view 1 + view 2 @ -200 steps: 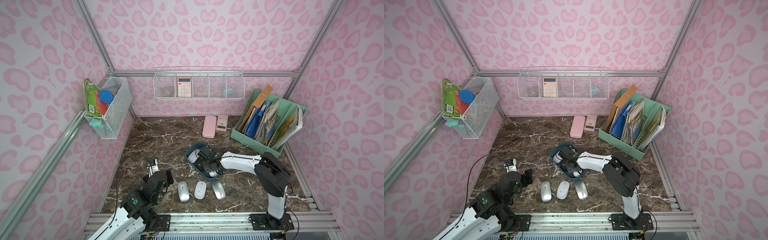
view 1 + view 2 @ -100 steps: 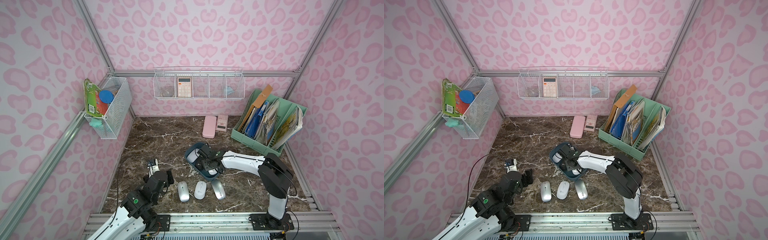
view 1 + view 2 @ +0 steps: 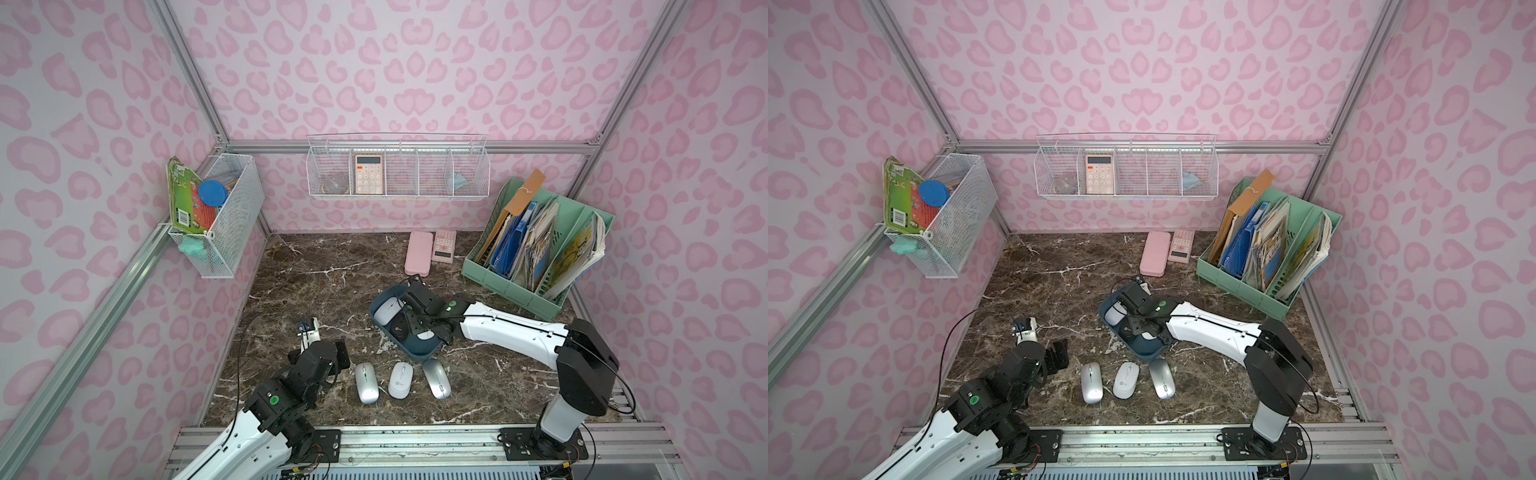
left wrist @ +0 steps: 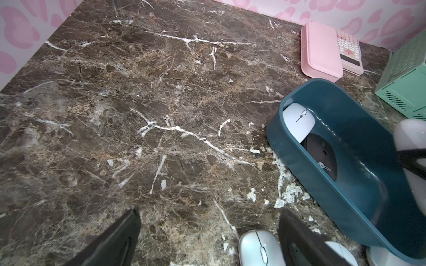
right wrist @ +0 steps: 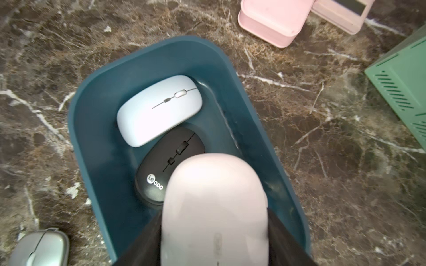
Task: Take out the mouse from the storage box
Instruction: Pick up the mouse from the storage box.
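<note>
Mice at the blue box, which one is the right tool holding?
The pale pinkish mouse, clamped in the right tool over the storage box; the white mouse and the black mouse lie loose inside.

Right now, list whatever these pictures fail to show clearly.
- Pale mouse in the right gripper: right wrist view, blurred, end cut by the frame edge.
- Black mouse in the storage box: same view, partly behind the pale mouse.
- Whether the pale mouse clears the box floor: both top views, the right arm covers it.

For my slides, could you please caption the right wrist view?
The right gripper holds a pale mouse over the storage box, where a white mouse and a black mouse lie.
</note>
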{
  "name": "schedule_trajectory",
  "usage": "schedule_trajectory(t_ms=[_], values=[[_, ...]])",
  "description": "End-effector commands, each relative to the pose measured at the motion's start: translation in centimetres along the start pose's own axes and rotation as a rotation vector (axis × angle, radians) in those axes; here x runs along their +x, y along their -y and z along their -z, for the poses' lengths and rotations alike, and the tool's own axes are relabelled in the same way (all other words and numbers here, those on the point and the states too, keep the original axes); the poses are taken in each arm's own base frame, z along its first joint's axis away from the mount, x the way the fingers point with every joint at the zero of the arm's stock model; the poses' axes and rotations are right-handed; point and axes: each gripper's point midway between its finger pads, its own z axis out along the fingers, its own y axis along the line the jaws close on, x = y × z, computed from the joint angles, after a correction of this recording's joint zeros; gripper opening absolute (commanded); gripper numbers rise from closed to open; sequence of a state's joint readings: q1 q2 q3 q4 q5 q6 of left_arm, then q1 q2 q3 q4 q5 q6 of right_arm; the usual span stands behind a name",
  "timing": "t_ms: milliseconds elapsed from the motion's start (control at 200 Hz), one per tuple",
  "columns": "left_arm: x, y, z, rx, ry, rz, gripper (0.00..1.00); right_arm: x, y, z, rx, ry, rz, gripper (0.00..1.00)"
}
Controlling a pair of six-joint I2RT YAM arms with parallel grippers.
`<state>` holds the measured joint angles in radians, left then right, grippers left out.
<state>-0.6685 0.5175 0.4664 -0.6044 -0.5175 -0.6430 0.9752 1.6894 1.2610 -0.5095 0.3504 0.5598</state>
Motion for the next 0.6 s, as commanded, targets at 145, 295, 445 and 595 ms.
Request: schedule_trajectory(t_ms=[145, 295, 445, 595], values=[[-0.5, 0.4, 0.1, 0.018, 0.017, -0.002, 0.96, 1.1, 2.3, 3.3, 0.056, 0.037, -0.025, 0.57], [-0.5, 0.4, 0.1, 0.015, 0.012, -0.003, 0.96, 2.8, 3.5, 5.1, 0.056, 0.040, -0.045, 0.57], [-0.5, 0.4, 0.1, 0.018, 0.012, -0.004, 0.96, 5.2, 5.1, 6.0, 0.049, 0.033, -0.076, 0.56], [-0.3, 0.8, -0.1, 0.029, -0.001, -0.016, 0.97, 7.3, 6.1, 6.3, 0.040, 0.018, -0.094, 0.56]])
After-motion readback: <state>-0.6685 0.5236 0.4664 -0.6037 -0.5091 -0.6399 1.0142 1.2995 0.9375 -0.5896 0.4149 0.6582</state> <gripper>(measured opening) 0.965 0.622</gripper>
